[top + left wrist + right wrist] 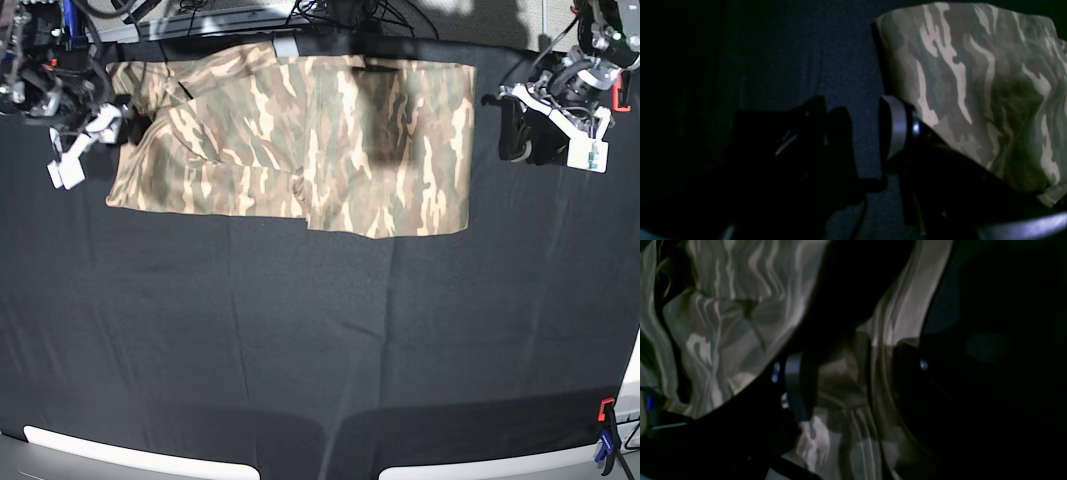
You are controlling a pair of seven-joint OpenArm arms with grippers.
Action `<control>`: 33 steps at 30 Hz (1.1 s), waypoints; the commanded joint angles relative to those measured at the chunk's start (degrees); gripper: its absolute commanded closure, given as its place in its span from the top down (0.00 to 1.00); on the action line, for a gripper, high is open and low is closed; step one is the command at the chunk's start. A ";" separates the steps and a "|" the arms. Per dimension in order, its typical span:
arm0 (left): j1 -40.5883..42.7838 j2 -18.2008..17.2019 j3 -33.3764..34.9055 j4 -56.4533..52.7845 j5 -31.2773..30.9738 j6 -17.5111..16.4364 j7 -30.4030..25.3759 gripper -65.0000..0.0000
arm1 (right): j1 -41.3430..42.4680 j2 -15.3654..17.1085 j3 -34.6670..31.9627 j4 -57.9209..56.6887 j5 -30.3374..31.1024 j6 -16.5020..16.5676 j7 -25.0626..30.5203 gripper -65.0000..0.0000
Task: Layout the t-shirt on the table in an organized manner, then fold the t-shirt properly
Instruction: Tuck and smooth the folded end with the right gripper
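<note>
The camouflage t-shirt [300, 140] lies flat and folded lengthwise along the far side of the black-covered table [300, 330]. My right gripper [122, 108] is at the shirt's left end, by the rumpled sleeve. In the right wrist view this right gripper [850, 376] is open, with wrinkled t-shirt [723, 323] cloth showing between and under its wide-apart fingers. My left gripper [515, 128] hangs just off the shirt's right edge. In the left wrist view the left gripper [860, 133] is open over bare black cloth, with the t-shirt [973, 83] beside its right finger.
Cables and metal framing [330, 15] run along the table's far edge behind the shirt. A red and blue clamp [605, 440] grips the near right corner. Black table cloth stretches from the shirt to the near edge.
</note>
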 commanded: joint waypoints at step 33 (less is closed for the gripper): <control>0.17 -0.48 -0.28 1.07 -0.72 -0.22 -1.29 0.38 | 0.13 0.68 0.22 -4.57 5.46 -0.63 -0.33 0.55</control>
